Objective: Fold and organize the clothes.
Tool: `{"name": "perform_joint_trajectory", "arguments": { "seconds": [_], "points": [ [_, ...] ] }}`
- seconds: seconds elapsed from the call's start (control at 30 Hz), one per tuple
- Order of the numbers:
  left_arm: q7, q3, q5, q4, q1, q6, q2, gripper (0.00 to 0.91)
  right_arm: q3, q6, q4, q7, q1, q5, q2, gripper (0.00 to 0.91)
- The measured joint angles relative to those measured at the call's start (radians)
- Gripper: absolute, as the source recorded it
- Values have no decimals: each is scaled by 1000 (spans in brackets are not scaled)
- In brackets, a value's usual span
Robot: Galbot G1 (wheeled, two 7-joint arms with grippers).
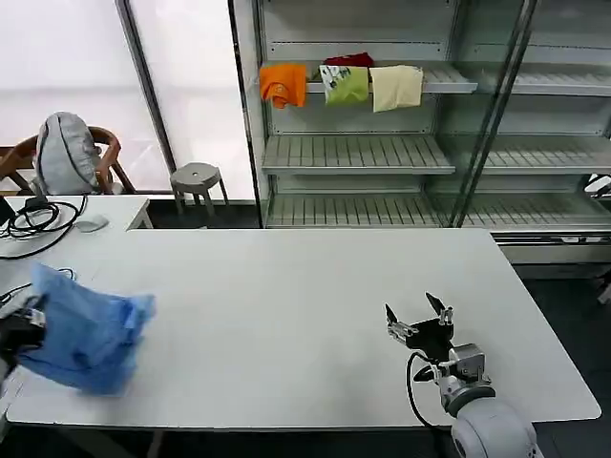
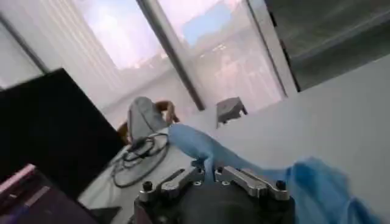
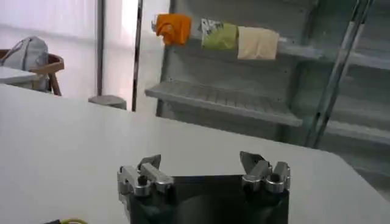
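The clothes, one light blue T-shirt (image 1: 84, 329), hang from my left gripper over the near left corner of the white table (image 1: 305, 315). My left gripper (image 1: 21, 324) is at the shirt's left edge, shut on a pinch of the blue fabric (image 2: 204, 152); in the left wrist view my left gripper (image 2: 207, 172) has cloth running between its closed jaws. Over the table's near right part, my right gripper (image 1: 418, 310) stands open with nothing in it. The right wrist view has my right gripper (image 3: 201, 161) with its fingers wide apart above bare tabletop.
Metal shelving (image 1: 382, 153) stands behind the table, with orange (image 1: 283, 84), green (image 1: 346, 84) and cream (image 1: 396, 88) folded garments on an upper shelf. Black cables (image 1: 33, 221) and a mouse lie on a side desk at far left. A stool (image 1: 196, 181) and a chair with a grey bag (image 1: 65, 153) stand beyond.
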Motion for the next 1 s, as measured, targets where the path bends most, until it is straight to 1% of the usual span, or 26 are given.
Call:
{"name": "perform_joint_trajectory", "arguments": {
  "seconds": [0.07, 0.17, 0.27, 0.37, 0.5, 0.63, 0.73, 0.83, 1.0],
  "points": [
    [15, -57, 3, -37, 20, 3, 5, 10, 4, 0, 1, -1, -4, 0, -4, 907],
    [19, -100, 23, -111, 30, 6, -14, 10, 11, 1, 1, -1, -10, 0, -8, 907],
    [23, -96, 74, -180, 23, 7, -58, 10, 18, 0, 4, 1, -18, -4, -5, 907],
    [29, -38, 151, -220, 9, 3, -117, 10, 19, -2, 10, 2, -26, -9, -1, 907],
    [28, 115, 261, -231, -21, -17, -196, 10, 21, -4, 13, 3, -32, -16, 3, 907],
    [26, 355, 343, -206, -73, -37, -259, 10, 23, -9, 21, 5, -34, -23, 5, 907],
    [27, 525, 381, -183, -118, -41, -288, 10, 28, -13, 26, 8, -34, -26, 5, 907],
    [24, 661, 406, -163, -165, -41, -308, 10, 29, -18, 29, 11, -33, -32, 7, 907],
    [8, 832, 413, -133, -245, -31, -349, 10, 31, -23, 33, 12, -30, -40, 7, 907]
  ]
}}
